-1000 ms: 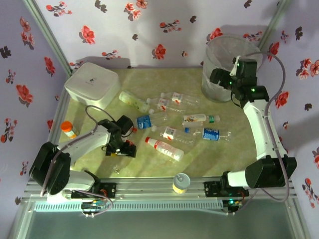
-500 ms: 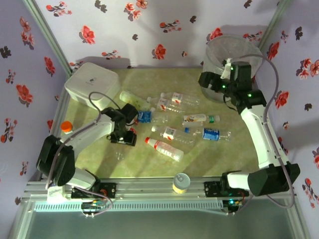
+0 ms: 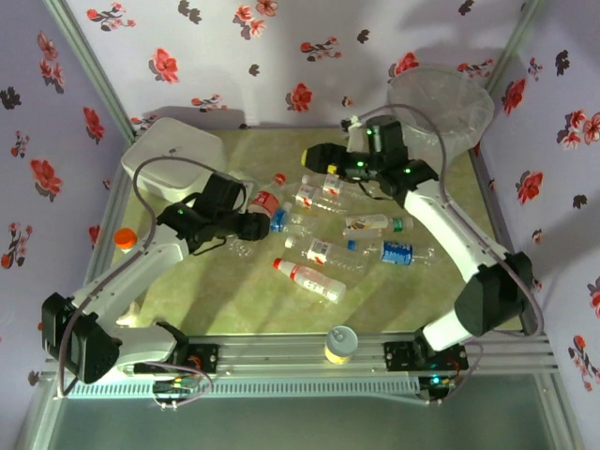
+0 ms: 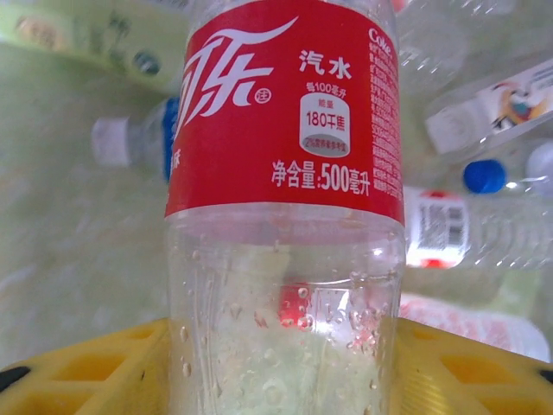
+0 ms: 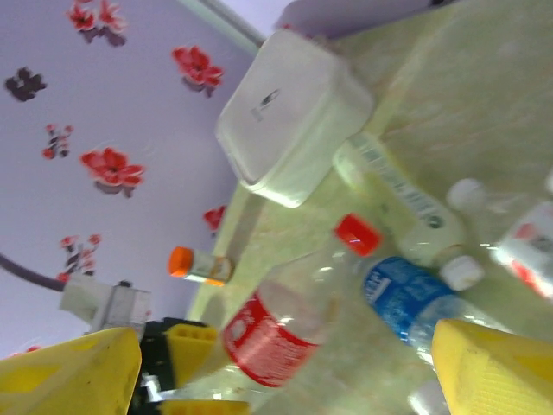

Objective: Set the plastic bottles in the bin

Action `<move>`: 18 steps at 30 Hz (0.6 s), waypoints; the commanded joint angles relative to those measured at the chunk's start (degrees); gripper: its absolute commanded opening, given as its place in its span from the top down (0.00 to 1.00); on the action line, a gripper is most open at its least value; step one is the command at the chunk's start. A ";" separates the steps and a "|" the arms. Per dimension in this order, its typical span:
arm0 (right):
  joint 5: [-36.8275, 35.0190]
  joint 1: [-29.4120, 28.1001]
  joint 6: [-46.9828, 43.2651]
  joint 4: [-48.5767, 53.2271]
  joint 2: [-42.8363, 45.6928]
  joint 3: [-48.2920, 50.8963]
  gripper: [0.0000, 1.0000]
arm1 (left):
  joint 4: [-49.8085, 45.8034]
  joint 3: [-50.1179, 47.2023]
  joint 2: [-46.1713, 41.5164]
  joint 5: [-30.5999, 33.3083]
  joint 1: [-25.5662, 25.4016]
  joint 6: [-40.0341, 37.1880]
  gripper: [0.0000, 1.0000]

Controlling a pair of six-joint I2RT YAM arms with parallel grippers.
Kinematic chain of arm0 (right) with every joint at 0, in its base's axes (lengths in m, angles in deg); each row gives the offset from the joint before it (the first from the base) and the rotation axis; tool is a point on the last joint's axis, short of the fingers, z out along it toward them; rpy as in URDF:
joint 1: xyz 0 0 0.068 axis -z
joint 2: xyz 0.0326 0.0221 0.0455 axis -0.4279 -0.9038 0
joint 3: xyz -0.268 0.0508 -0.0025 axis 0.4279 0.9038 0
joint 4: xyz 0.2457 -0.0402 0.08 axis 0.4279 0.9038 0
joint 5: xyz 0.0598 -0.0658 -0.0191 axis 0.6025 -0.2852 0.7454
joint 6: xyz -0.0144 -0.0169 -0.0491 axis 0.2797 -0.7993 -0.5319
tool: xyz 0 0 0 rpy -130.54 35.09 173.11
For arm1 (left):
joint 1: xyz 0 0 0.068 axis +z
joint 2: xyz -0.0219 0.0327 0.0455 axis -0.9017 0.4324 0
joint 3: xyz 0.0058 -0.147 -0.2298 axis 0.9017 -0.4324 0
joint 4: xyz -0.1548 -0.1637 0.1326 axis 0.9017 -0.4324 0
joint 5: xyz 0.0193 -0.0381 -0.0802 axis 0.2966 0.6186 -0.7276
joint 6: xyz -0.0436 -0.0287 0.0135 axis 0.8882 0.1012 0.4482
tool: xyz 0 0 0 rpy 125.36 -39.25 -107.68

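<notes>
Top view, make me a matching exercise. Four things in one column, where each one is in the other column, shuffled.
Things:
1. bin
2. white box
3. yellow can
4. red-label bottle

Places:
A. near edge, middle
B. in the left gripper
C. back right corner
D. back left corner

Pairs: 1-C, 2-D, 3-A, 4-B
</notes>
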 commanded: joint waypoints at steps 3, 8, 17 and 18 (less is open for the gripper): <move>2.17 -1.56 6.24 -7.10 -2.11 -0.36 0.11 | 18.15 -2.38 0.35 -7.02 0.79 -0.84 0.40; -0.56 -1.56 6.13 -4.23 -5.53 -0.74 0.08 | 25.02 -4.67 -1.75 -6.63 0.83 -1.93 0.38; 5.09 -1.56 14.54 -15.48 -13.22 -3.05 0.16 | 30.87 -6.60 -1.16 -8.37 0.66 -1.64 0.35; 5.22 -1.56 14.74 -15.93 -13.71 -3.53 0.18 | 31.84 -7.21 -1.31 -8.67 0.66 -1.59 0.34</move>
